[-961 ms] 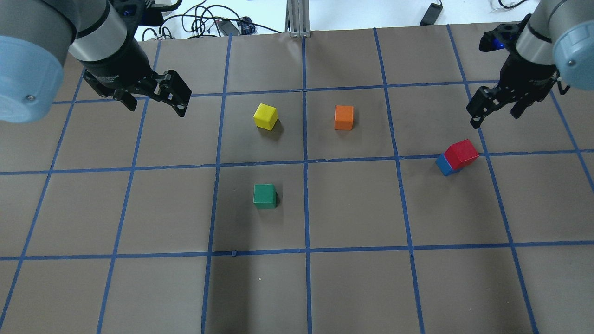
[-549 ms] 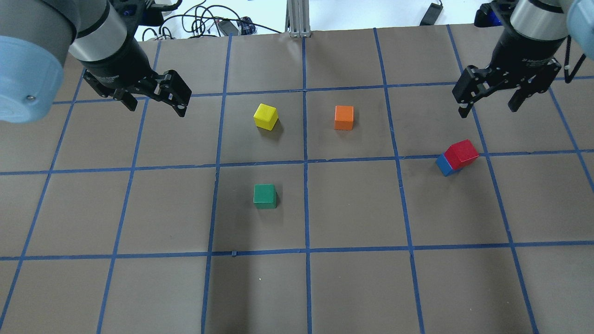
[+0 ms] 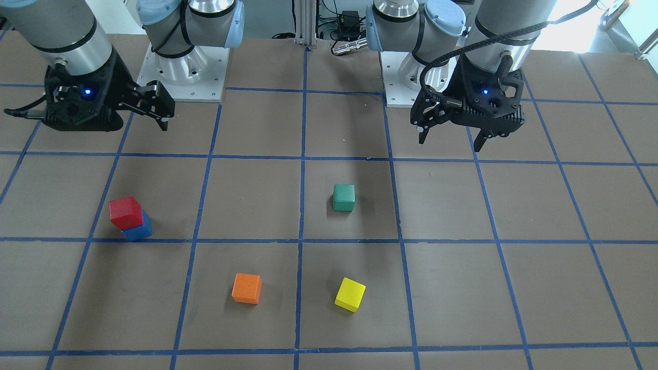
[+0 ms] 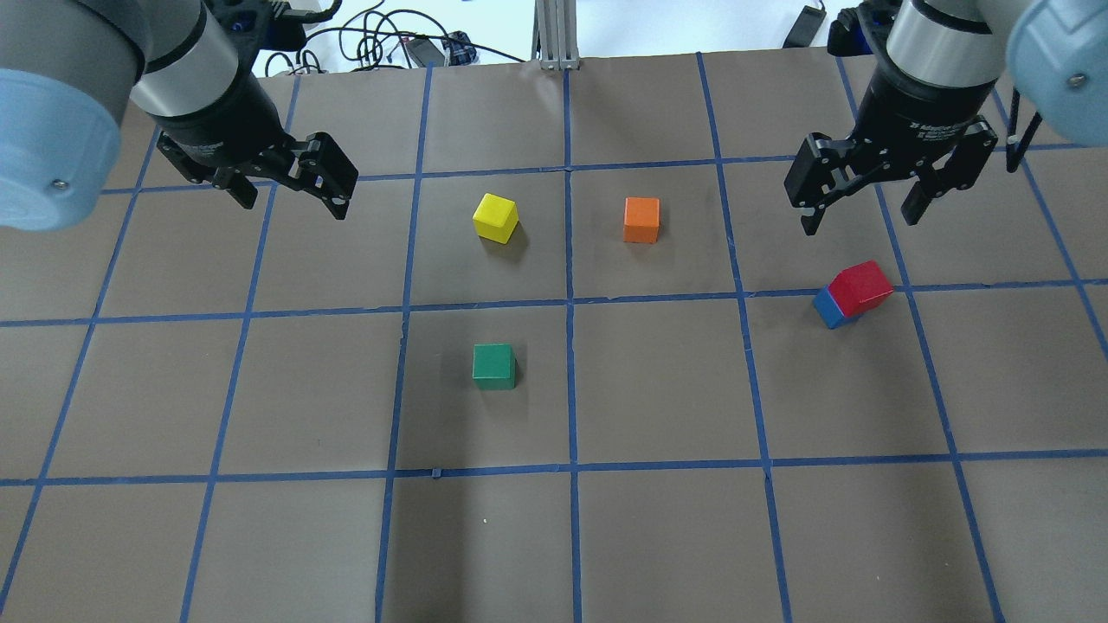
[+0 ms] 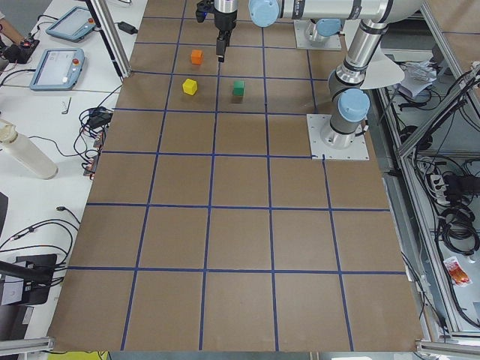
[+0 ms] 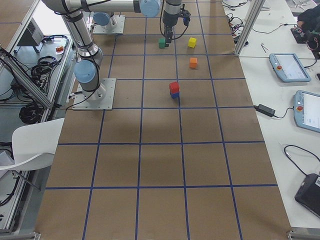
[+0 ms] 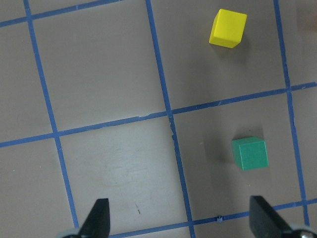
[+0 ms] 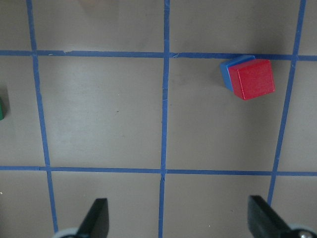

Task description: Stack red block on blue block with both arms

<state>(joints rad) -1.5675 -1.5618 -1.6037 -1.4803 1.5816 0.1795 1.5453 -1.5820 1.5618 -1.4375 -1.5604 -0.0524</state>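
The red block [image 4: 861,285] sits on top of the blue block [image 4: 827,308], slightly offset, at the right of the table. The stack also shows in the front view, with red block [image 3: 125,211] on blue block [image 3: 139,231], and in the right wrist view, with red block [image 8: 252,78] on blue block [image 8: 225,74]. My right gripper [image 4: 861,221] is open and empty, raised just behind the stack and apart from it. My left gripper [image 4: 292,201] is open and empty, raised at the far left, to the left of the yellow cube.
A yellow cube [image 4: 495,216], an orange cube [image 4: 641,219] and a green cube [image 4: 493,365] lie loose mid-table. Cables [image 4: 381,39] and a metal post [image 4: 554,35] sit beyond the table's far edge. The arms' bases [image 3: 185,77] stand on the robot's side.
My right gripper has swung left from the table's right edge to just behind the stack, staying open. The left arm and all the blocks have not moved.
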